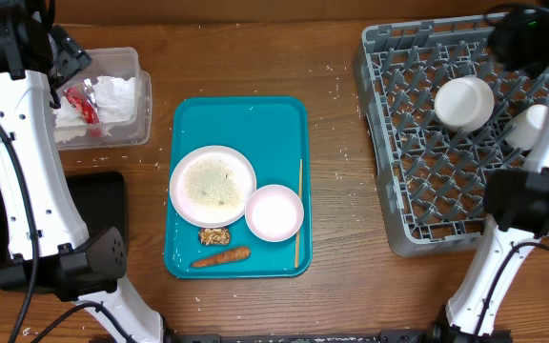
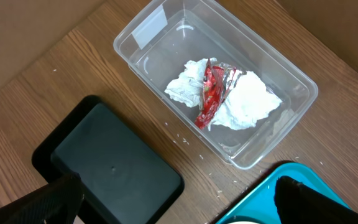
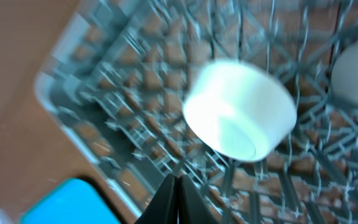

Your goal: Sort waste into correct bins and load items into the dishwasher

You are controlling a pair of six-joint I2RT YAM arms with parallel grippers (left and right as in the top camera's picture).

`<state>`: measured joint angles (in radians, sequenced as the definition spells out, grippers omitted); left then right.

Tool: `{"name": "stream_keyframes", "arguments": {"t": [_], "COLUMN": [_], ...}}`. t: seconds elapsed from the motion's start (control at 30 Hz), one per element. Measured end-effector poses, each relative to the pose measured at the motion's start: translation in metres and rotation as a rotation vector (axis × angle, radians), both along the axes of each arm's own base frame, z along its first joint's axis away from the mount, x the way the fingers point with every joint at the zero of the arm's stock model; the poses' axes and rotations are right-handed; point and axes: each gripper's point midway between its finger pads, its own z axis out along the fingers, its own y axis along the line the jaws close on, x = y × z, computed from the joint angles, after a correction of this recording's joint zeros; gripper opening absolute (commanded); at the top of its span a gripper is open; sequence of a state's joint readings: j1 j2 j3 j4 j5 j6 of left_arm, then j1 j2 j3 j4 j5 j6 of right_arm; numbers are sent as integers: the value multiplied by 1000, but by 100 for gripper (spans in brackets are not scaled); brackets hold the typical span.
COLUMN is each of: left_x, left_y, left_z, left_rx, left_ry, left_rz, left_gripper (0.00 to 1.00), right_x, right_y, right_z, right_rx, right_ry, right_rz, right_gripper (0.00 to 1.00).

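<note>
The clear tub (image 1: 132, 59) holds a crumpled white napkin (image 2: 250, 102) and a red wrapper (image 2: 211, 93). My left gripper (image 2: 179, 182) hovers above it, open and empty. The black tray (image 2: 110, 162) lies beside the tub. On the teal tray (image 1: 246, 119) are the large plate (image 1: 213, 184) with rice grains, the smaller plate (image 1: 274, 211), a brown nut lump (image 1: 214, 234), a carrot piece (image 1: 221, 257) and a wooden stick (image 1: 299, 214). The grey dish rack (image 1: 403, 143) holds an upturned white bowl (image 1: 464, 103) and a cup (image 1: 532, 124). My right gripper (image 3: 179, 186) is shut and empty above the rack, near the bowl (image 3: 238, 112).
Rice grains are scattered on the wooden table between the tub and the teal tray. My left arm covers part of the black tray (image 1: 103, 205). My right arm's base stands in front of the rack.
</note>
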<state>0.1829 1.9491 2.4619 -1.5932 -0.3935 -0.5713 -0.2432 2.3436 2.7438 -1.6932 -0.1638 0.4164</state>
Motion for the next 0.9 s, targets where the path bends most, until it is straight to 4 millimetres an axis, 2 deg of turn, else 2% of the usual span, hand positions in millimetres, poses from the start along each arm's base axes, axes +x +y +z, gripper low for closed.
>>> {"name": "stream_keyframes", "arguments": {"t": [0.07,0.13,0.37,0.6,0.8,0.9], "left_x": [0,0,0,0,0,0], "left_y": [0,0,0,0,0,0], "left_z": [0,0,0,0,0,0], "left_rx": [0,0,0,0,0,0], "left_ry": [0,0,0,0,0,-1], "left_rz": [0,0,0,0,0,0], "left_gripper": [100,100,100,100,100,100], "right_x": [-7,-13,-30,-23,-16,-15], "right_y": [9,14,4,-10,-16,-25], "right_z": [-25,-42,-81,-100,-99,-99], "right_rx": [-1,2,-18,-41,-52,-75], "right_ry": [93,155,285,271,241,237], "right_rz": [19,28,11,3,-2,-18], "right_gripper": [4,4,4,4,4,4]}}
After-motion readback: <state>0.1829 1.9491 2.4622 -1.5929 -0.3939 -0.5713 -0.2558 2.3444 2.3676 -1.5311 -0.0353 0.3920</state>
